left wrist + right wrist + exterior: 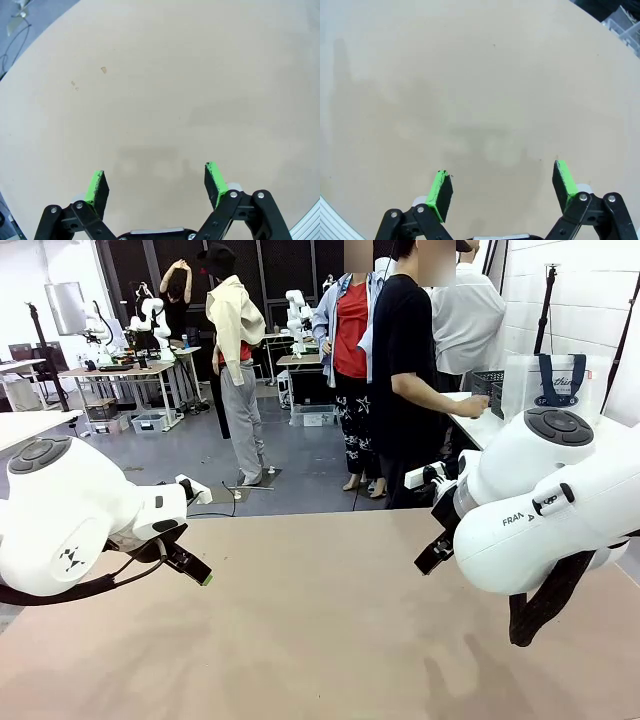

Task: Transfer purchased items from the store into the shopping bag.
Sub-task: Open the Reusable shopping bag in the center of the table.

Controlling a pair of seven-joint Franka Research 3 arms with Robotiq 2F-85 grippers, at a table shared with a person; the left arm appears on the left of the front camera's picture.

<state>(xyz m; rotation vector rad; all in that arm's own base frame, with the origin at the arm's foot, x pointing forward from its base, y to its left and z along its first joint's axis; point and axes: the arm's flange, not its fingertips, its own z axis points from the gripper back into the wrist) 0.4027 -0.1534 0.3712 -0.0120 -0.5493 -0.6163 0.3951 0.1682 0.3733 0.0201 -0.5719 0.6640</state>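
Basket (488, 385) and shopping bag (525, 390) stand side by side far off to my right, beyond the far edge of the desk (320, 640). The bag is to the right of the basket, and a person's hand (469, 406) is at the basket's near wall. Both lie past my right claw (502, 187) and well apart from it; my left claw (156, 182) is farther off. Each claw hangs wide open, holding nothing, over bare desk. I judge the right arm the nearer one for the reach. What the basket holds I can't tell from here.
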